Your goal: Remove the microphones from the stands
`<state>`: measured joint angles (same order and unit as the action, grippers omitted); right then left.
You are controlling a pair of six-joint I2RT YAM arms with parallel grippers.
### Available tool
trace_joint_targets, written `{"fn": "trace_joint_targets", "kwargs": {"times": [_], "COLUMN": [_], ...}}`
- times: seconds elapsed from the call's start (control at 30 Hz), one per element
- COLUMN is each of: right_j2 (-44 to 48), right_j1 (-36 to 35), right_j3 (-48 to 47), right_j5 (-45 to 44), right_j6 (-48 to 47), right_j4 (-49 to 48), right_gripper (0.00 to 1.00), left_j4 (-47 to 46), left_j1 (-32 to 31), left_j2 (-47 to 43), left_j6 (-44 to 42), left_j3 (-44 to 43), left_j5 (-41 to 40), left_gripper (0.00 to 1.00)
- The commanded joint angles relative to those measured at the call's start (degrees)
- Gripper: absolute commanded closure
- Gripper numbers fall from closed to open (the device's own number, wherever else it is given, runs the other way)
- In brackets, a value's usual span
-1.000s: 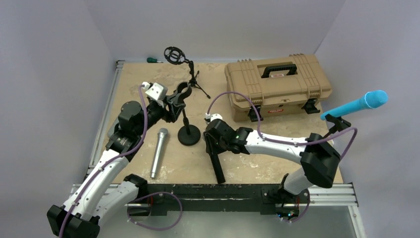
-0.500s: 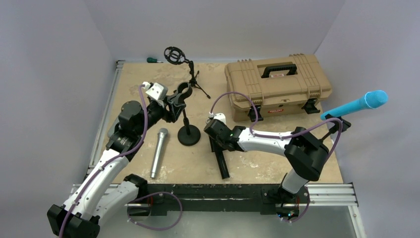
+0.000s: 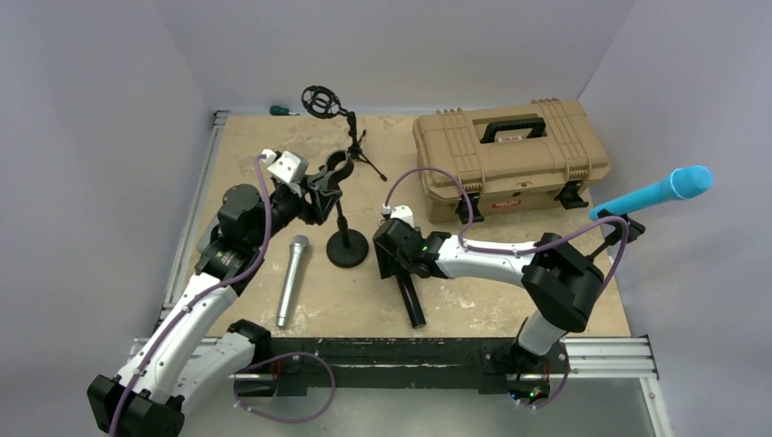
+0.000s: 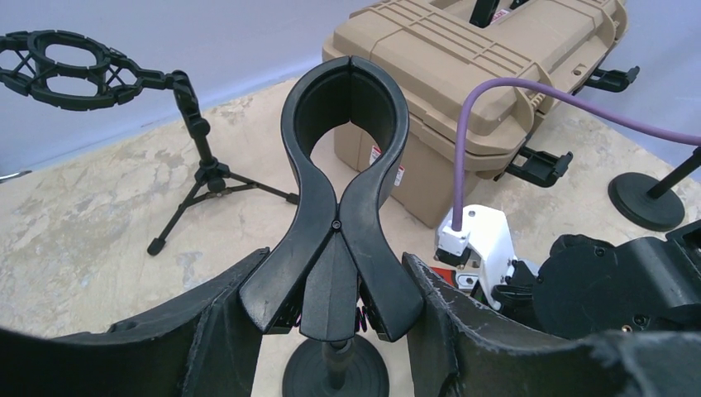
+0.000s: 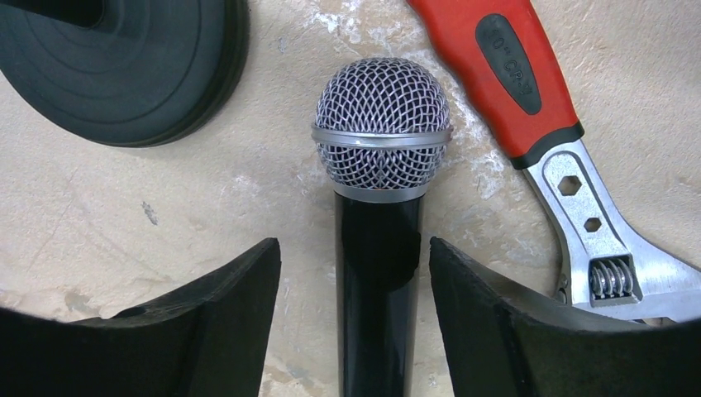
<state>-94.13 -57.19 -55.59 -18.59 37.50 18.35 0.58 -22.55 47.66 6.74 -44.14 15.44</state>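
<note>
Microphone (image 5: 379, 240) lies between stand base (image 5: 124, 66) and wrench (image 5: 529, 99), seemingly touching neither.

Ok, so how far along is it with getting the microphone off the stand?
Done: the clip is empty and the black microphone lies on the table. In hand: the right gripper stands open around it; the left gripper pinches the clip. Left, likely: both arms pulling away.

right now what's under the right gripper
A black microphone lies on the table between the right gripper's open fingers. A red-handled wrench lies beside its head. From above, the gripper covers the head and wrench; only the handle shows.
</note>
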Motion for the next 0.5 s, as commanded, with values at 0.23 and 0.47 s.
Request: {"fn": "trace_joint_targets", "kwargs": {"times": [0.23,0.47], "right_j2": [7.5,15.5], "right_j1": [0.1,0.1], "right_j3": [-1.6,-3.0], "right_j5": [0.3,4.4], "right_j6": [-3.5,-5.1], "right_j4": [-1.7,-2.8], "right_gripper": [0.21,0.10], "left_j4": [-3.6,-0.7], "left_j1": [0.4,0.4], "left_j2": [-2.7,-5.7], "left_j6": [1.4,0.5], "left_j3": [-2.7,-8.2], "left_j5": [6.7,9.9], "left_gripper": [0.18,0.10]}}
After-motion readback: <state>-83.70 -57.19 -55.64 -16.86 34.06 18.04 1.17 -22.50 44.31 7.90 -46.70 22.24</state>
